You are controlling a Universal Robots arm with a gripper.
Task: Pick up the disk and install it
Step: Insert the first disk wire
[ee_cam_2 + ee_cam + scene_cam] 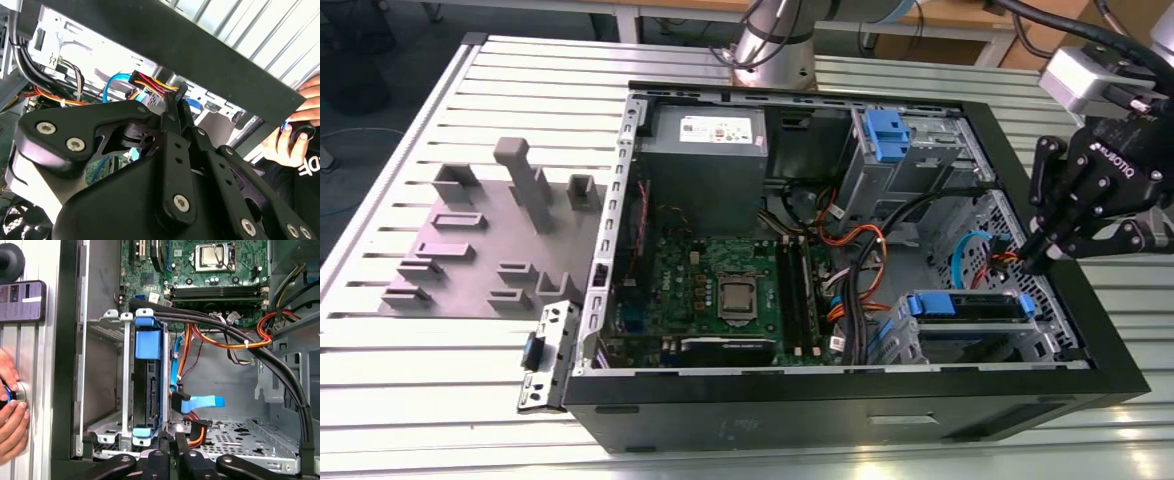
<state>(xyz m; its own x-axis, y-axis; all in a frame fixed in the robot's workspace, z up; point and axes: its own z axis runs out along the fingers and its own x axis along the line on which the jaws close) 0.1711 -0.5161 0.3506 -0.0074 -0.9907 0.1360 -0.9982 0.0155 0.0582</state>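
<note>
The disk [148, 385], framed by a bright blue bracket, was seated edge-on in the metal drive cage [115, 425] inside the case

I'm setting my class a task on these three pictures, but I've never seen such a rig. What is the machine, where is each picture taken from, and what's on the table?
The machine is a robot arm with a black claw at its tip. The exterior view looks down on a slatted metal table bearing an open computer case and a grey holder. Both wrist views come from cameras riding on the arm. The disk, in its blue bracket, stands in a metal cage inside the case, and the claw, shut on a cable plug, sits beside it near some cables. A person's hand rests at the table's edge.
</note>
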